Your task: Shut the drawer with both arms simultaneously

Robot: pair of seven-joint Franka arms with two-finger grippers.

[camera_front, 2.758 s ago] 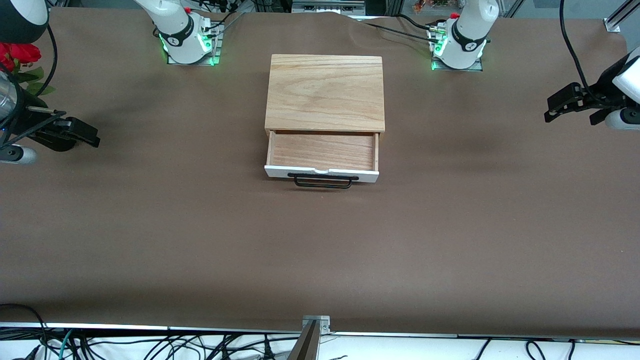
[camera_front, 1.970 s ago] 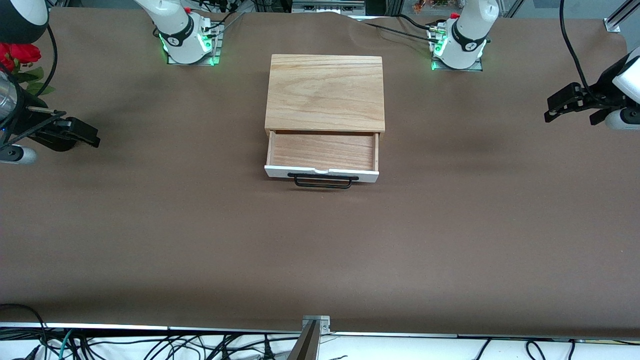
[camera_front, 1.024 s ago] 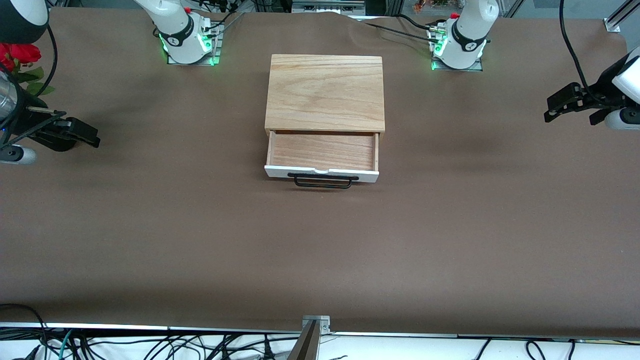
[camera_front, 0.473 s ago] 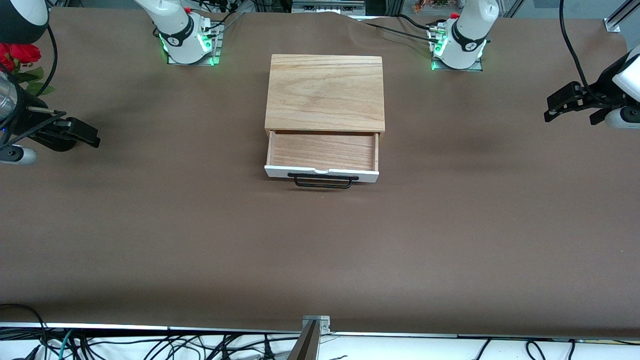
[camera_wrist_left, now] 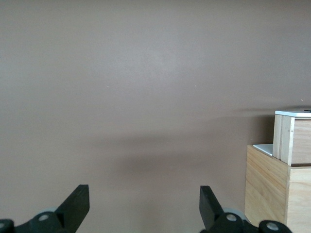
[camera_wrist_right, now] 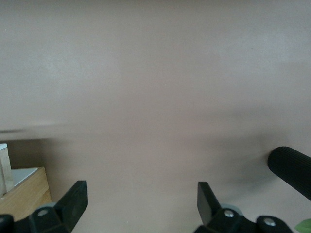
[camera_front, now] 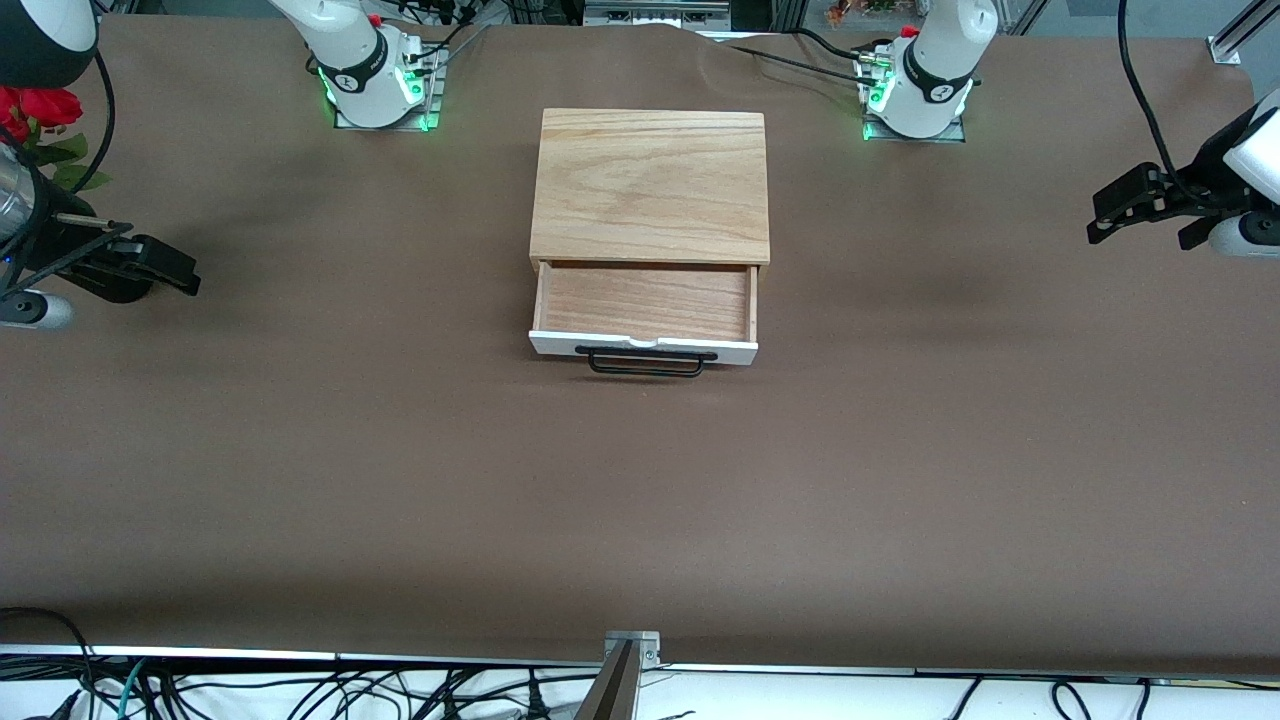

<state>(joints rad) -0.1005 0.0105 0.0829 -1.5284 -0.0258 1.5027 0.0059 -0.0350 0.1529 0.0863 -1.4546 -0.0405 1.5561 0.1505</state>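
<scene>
The drawer (camera_front: 645, 305) is pulled out of its wooden box (camera_front: 650, 185) toward the front camera; its white front panel (camera_front: 643, 347) carries a black wire bar handle (camera_front: 645, 364). The tray is empty. My left gripper (camera_front: 1125, 210) is open and empty, up over the table at the left arm's end, well apart from the drawer. My right gripper (camera_front: 165, 265) is open and empty over the right arm's end. In the left wrist view the box (camera_wrist_left: 277, 189) and the drawer's corner (camera_wrist_left: 291, 138) show past my open gripper (camera_wrist_left: 144, 208). The right wrist view shows my open gripper (camera_wrist_right: 141, 206) and the box's corner (camera_wrist_right: 22, 194).
Brown cloth covers the table (camera_front: 640, 500). Red flowers (camera_front: 40, 110) stand at the right arm's end, beside that arm. Cables hang along the table's front edge (camera_front: 300, 690). A black ribbed cylinder (camera_wrist_right: 291, 170) shows in the right wrist view.
</scene>
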